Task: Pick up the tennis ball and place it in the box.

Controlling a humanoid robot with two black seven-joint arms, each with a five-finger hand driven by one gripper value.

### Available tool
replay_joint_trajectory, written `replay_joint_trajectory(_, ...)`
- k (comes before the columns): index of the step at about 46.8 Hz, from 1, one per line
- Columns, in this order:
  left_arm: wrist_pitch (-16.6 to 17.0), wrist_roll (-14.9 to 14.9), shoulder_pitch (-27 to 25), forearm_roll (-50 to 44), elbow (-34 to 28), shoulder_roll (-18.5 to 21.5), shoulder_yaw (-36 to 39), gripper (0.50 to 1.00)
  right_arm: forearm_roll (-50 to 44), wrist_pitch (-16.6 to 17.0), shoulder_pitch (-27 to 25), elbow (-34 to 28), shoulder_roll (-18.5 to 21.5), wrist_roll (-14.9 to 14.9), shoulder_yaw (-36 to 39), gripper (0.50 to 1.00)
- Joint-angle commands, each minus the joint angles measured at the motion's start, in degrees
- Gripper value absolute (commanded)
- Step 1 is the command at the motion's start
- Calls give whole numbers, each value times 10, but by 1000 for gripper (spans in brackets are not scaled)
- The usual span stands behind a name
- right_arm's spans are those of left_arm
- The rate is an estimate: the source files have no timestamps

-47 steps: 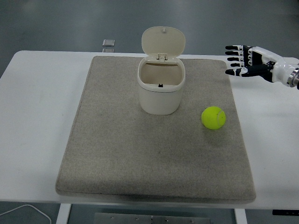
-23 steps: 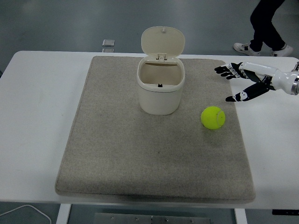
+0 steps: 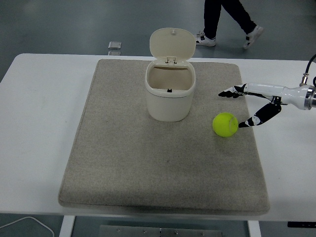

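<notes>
On the grey mat (image 3: 123, 163), right of the open cream box (image 3: 169, 94), sits a fuzzy yellow-green tennis ball (image 3: 225, 124); the right hand (image 3: 249, 106), fingers spread apart, flanks it empty.

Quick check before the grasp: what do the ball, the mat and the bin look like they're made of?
Tennis ball: fuzzy yellow-green felt, matte, faint seam. Mat: grey-beige fabric, probably felt or low-pile carpet, with a speckled texture. Bin: cream, smooth, likely plastic, with a hinged lid standing open.
</notes>
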Motion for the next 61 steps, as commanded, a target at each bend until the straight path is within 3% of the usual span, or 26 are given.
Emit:
replay_joint_trajectory(1,0,0,0,0,0,0,0,992,-21,-4,-5,4,-1,2,0,924)
replay_joint_trajectory(6,0,0,0,0,0,0,0,992,-26,-12,-12,5,1,3,0,924)
replay_joint_trajectory(17,0,0,0,0,0,0,0,992,-40,-66,-37,4,10,2,-1,921)
replay_joint_trajectory(46,0,0,0,0,0,0,0,992,-50,-100,-57,-5,36,-1,-1,899)
replay_joint_trajectory(61,0,0,0,0,0,0,0,992,-50,-100,-63,-5,39,-2,-1,799)
